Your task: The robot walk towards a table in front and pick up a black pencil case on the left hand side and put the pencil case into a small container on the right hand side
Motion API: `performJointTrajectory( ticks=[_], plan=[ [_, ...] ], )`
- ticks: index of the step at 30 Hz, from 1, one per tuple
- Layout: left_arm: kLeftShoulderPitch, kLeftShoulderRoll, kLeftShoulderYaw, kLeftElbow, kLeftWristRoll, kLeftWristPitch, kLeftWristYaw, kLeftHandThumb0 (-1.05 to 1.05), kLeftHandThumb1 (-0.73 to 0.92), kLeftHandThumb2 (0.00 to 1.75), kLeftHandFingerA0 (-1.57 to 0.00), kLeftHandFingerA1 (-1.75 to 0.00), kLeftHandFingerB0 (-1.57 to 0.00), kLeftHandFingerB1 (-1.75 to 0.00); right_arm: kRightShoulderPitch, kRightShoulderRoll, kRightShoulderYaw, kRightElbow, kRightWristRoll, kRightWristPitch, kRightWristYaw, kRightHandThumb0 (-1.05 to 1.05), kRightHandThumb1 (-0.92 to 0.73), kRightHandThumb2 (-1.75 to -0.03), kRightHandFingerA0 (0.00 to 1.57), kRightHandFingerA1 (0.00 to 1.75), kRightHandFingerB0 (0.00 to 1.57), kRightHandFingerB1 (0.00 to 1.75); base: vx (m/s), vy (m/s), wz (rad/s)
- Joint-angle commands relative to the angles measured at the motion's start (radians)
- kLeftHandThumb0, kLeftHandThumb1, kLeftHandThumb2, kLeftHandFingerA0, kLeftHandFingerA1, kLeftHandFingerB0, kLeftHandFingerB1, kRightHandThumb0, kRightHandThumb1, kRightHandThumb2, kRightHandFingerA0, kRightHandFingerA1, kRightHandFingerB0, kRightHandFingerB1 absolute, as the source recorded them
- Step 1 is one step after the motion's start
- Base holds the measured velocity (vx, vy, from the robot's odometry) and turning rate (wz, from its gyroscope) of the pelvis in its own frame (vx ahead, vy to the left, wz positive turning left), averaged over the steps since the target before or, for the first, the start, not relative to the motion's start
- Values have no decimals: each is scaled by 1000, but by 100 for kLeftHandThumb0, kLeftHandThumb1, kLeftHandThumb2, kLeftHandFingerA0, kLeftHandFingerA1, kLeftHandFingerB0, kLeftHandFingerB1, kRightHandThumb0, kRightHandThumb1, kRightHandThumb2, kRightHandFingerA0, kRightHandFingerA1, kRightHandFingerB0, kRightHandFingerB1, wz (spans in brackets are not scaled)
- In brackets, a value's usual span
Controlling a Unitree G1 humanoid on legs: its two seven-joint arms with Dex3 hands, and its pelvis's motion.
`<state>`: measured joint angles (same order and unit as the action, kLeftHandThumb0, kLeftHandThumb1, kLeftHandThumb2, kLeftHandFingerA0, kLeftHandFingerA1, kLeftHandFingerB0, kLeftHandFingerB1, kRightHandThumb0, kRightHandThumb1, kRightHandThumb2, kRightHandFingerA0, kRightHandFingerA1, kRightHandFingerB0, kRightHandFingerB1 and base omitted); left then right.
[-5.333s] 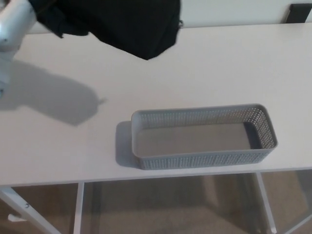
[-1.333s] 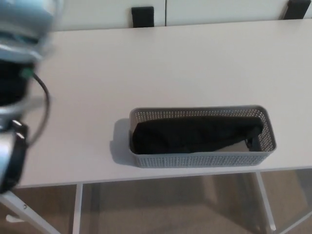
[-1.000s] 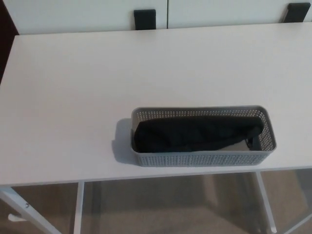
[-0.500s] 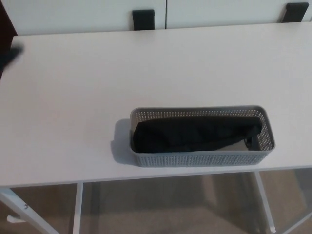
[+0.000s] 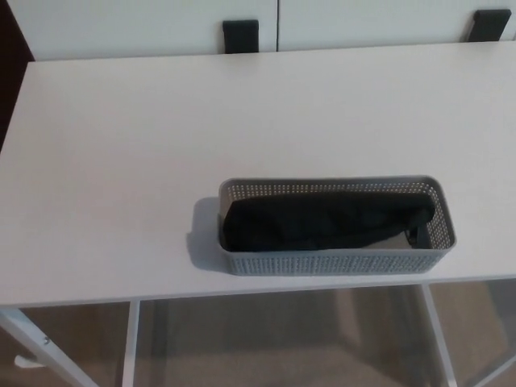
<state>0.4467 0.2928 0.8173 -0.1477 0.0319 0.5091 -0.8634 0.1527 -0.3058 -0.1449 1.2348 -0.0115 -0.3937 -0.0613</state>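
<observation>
As the pencil case (image 5: 326,222) lies inside the container (image 5: 334,260) on the tabletop (image 5: 161,145), placement appears complete (neither robot hand visible, state untellable).

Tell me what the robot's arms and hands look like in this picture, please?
Neither arm nor hand shows in the head view right now, so their looks cannot be told. Only the white table is seen, with the grey perforated container holding the black pencil case.
</observation>
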Motion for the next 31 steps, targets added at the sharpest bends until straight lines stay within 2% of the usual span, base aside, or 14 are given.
performJointTrajectory(
  ticks=[1, 6, 7, 9, 10, 11, 13, 15, 16, 18, 25, 26, 27, 31],
  plan=[
    [201, 31, 143, 839, -8, -591, 366, -79, 59, 99, -5, -39, -4, -30, 60, 2, 27, 25, -35, -23, -2, -44, -48, -76, 58, 61, 35, 49, 0, 0, 0],
    [181, 92, 30, 1030, 40, -618, 387, -83, 63, 97, -7, -25, -8, -30, 40, 0, 26, 30, -27, -22, 5, -45, -47, -77, 61, 63, 35, 49, 0, 0, 0],
    [164, 109, -2, 1060, 46, -610, 345, -74, 71, 64, -10, -25, -15, -26, 35, 0, 27, 33, -29, -19, 3, -47, -46, -76, 63, 64, 36, 50, 0, 0, 0],
    [137, 133, -59, 1088, 60, -599, 269, -74, 58, 90, -4, -32, -9, -35, 35, 3, 27, 29, -26, -22, 4, -46, -46, -77, 60, 64, 34, 50, 0, 0, 0],
    [112, 141, -101, 1087, 75, -563, 238, -72, 72, 62, -2, -22, -3, -23, 30, 2, 29, 28, -26, -16, 2, -48, -47, -78, 52, 58, 33, 48, 0, 0, 0],
    [82, 147, -135, 1093, 87, -523, 218, -78, 58, 93, 0, -17, 0, -17, 24, 2, 31, 29, -28, -11, 2, -52, -48, -78, 44, 53, 32, 47, 0, 0, 0],
    [56, 151, -160, 1109, 83, -517, 202, -76, 58, 91, 0, -16, -1, -17, 20, -1, 36, 31, -32, -7, 3, -48, -60, -58, 45, 39, 37, 35, 0, 0, 0],
    [12, 160, -210, 1147, 97, -543, 179, -76, 58, 89, -3, -63, -9, -38, 19, -5, 40, 30, -32, -7, 15, -58, -47, -84, 31, 51, 22, 45, 0, 0, 0],
    [0, 164, -225, 1161, 99, -549, 180, -76, 58, 89, -3, -63, -9, -38, 19, -5, 40, 29, -30, -8, 19, -58, -47, -84, 31, 51, 22, 45, 0, 0, 0],
    [-43, 157, -307, 1170, 144, -504, 224, -80, 60, 97, 0, -18, 0, -17, 22, -11, 38, 27, -24, -10, 38, -55, -67, -61, 28, 35, 26, 32, 0, 0, 0],
    [-66, 185, -370, 1261, 99, -567, 241, -80, 60, 97, 0, -18, 0, -17, 28, -16, 40, 24, -21, -16, 41, -55, -67, -61, 28, 35, 26, 32, 0, 0, 0],
    [-113, 154, -480, 1165, 190, -519, 289, -42, 23, 96, 0, -47, -2, -48, 25, -17, 39, 27, -18, -9, 56, -64, -54, -81, 16, 44, 13, 40, 0, 0, 0],
    [-186, 83, -551, 1047, 188, -524, 262, -87, 62, 98, -6, -18, -11, -25, 19, -17, 37, 32, -13, 3, 78, -60, -68, -61, 24, 35, 19, 29, 0, 0, 0],
    [-186, 76, -533, 1060, 109, -559, 228, -87, 62, 98, -6, -18, -11, -25, 16, -21, 37, 30, -13, 3, 81, -60, -68, -61, 24, 35, 19, 29, -4, 1, 2]
  ],
)
